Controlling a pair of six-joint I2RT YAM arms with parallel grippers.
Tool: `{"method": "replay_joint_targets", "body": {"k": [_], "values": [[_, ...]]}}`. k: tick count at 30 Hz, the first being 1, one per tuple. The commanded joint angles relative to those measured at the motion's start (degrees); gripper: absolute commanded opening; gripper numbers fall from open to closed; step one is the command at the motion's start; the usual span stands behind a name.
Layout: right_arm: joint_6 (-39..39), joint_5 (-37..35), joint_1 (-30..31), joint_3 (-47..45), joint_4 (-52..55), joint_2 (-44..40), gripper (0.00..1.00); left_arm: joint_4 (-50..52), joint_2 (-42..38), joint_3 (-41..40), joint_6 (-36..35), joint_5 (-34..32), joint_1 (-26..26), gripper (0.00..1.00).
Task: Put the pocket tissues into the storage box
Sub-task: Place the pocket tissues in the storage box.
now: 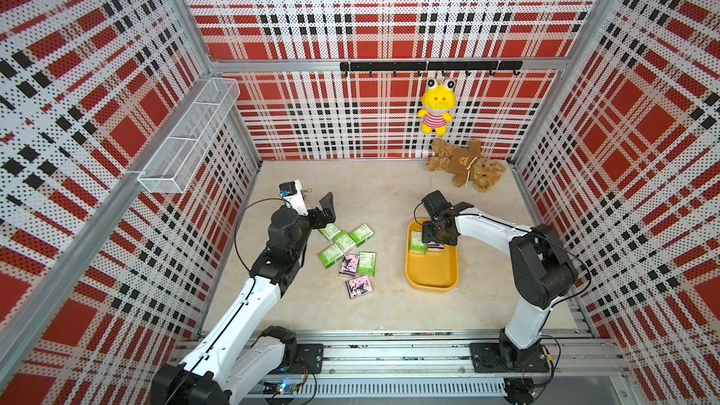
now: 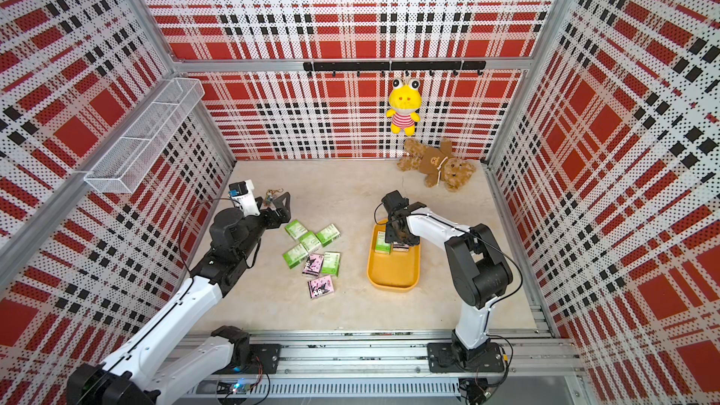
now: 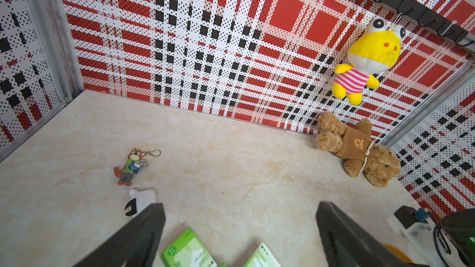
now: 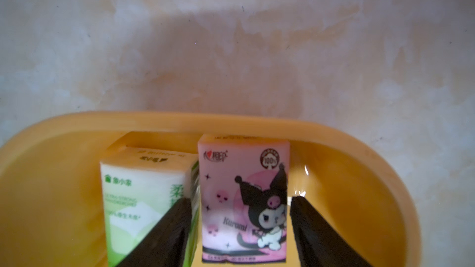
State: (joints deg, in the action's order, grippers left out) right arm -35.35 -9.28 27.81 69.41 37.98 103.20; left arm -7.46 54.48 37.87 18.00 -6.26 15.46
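The storage box (image 1: 431, 287), a shallow yellow-orange tray, lies right of centre in both top views (image 2: 393, 288). At its far end lie a green packet (image 4: 144, 196) and a pink packet with a black cartoon figure (image 4: 244, 201), side by side. My right gripper (image 4: 240, 199) hangs low over the pink packet (image 1: 435, 248), open, with a thin gap on each side. Several more pocket tissues (image 1: 346, 255), green and pink, lie loose on the floor left of the tray. My left gripper (image 3: 240, 209) is wide open and empty over the pile's far edge (image 3: 185, 250).
A brown teddy bear (image 1: 465, 167) lies at the back right, under a yellow frog plush (image 1: 436, 107) hung from a black hook rail (image 1: 428, 66). A white wire-mesh basket (image 1: 191, 134) is on the left wall. A fox keychain (image 3: 131, 166) lies beyond the left gripper.
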Motion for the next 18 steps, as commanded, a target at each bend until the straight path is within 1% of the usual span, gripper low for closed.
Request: {"method": "replay_joint_targets", "body": {"k": [1,6,10,13,15,18], "values": [[0.46,-1.05,-0.39,1.39,1.06,-0.9,0.7,-0.09,-0.6,-0.95,-0.45,-0.15,0.05,0.99],[0.72,-0.39,-0.39,2.73,3.3,-3.57,0.7,-0.09,-0.41,-0.87,-0.22,0.04,0.01,0.99],[0.07,3.92,-0.07,1.27,4.04,-6.93,0.71,-0.44,-0.25,-0.69,0.01,0.11,0.02,0.99],[-0.41,5.52,1.75,-1.52,3.86,-9.71,0.72,-0.71,0.04,-0.69,0.37,0.34,0.14,0.99],[-0.76,5.15,3.76,-3.12,4.01,-11.19,0.73,-0.84,0.17,-0.69,0.54,0.52,0.18,0.99],[-1.51,4.14,6.11,-4.57,4.81,-11.23,0.73,-1.05,0.36,-0.43,0.54,0.57,0.31,0.99]]}}
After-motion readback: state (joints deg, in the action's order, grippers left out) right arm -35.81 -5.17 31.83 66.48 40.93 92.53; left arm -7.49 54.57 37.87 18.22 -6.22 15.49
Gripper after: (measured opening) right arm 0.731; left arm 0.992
